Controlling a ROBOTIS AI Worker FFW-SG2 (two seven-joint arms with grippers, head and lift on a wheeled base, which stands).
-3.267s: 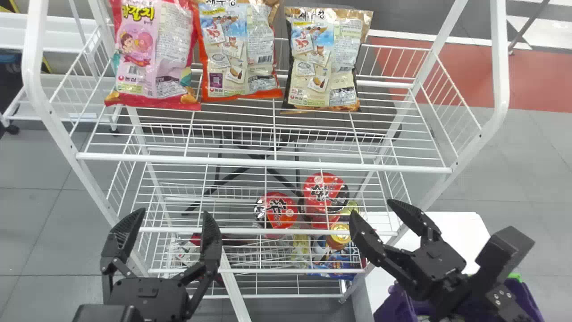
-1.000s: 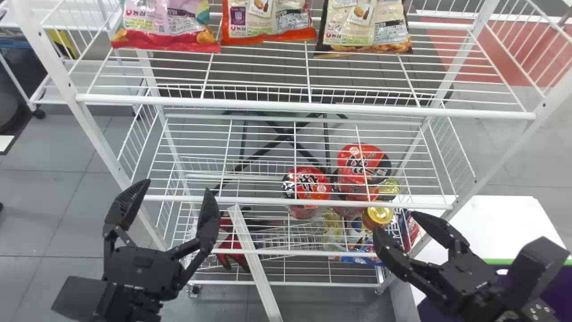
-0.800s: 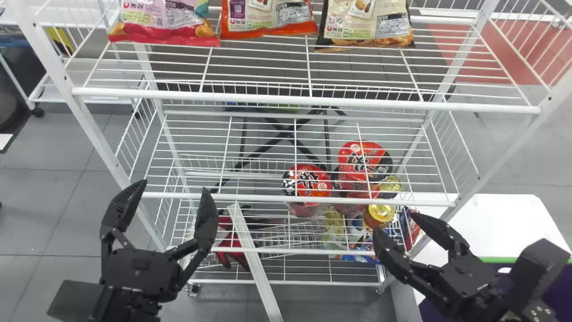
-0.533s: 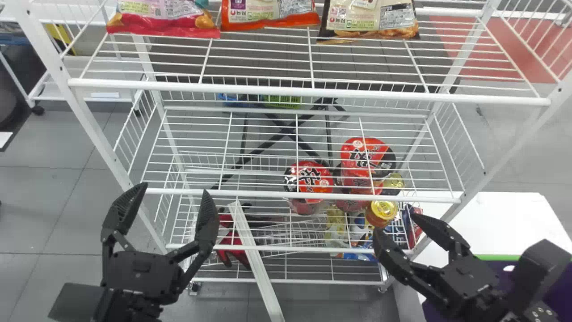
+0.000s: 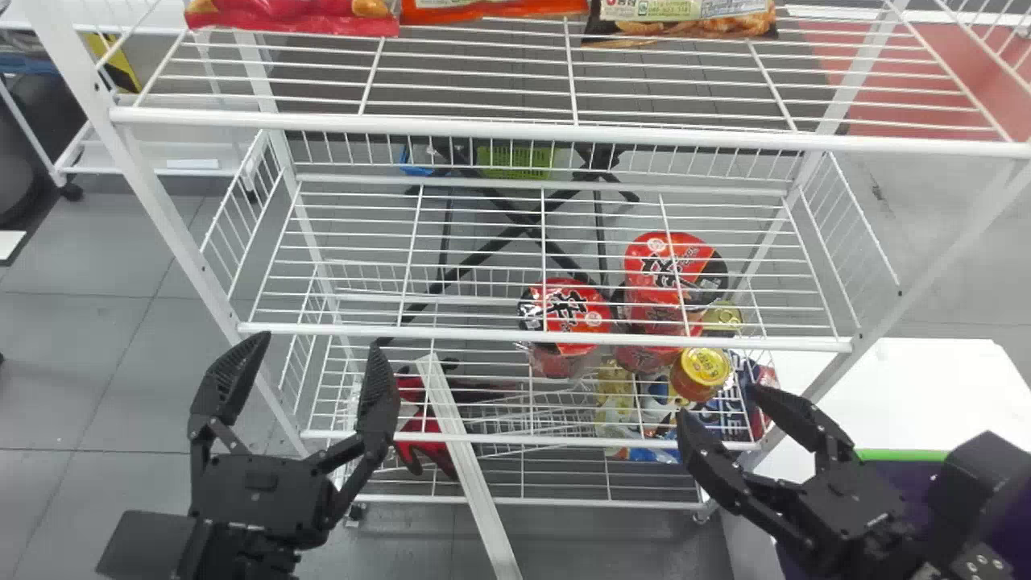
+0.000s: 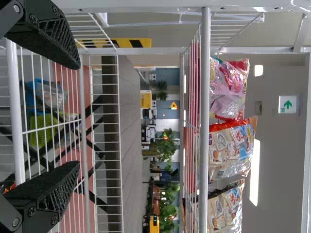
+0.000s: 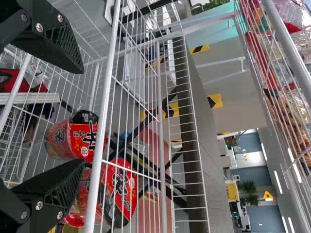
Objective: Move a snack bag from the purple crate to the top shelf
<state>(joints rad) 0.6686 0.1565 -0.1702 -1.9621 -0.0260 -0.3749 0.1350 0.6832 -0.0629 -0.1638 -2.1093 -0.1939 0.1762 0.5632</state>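
While snack bags (image 5: 290, 20) are resting on the top shelf (image 5: 523, 131), the left gripper (image 5: 318, 345) and right gripper (image 5: 718, 403) are hanging widely open, holding nothing.

Open wire top shelf (image 5: 564, 132)

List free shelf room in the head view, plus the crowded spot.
Top shelf: bare wire between snack bags and front rail. Middle shelf: bare, noodle cups showing from below. Crowded: lower shelf's right half, noodle cups and yellow-lidded jar.
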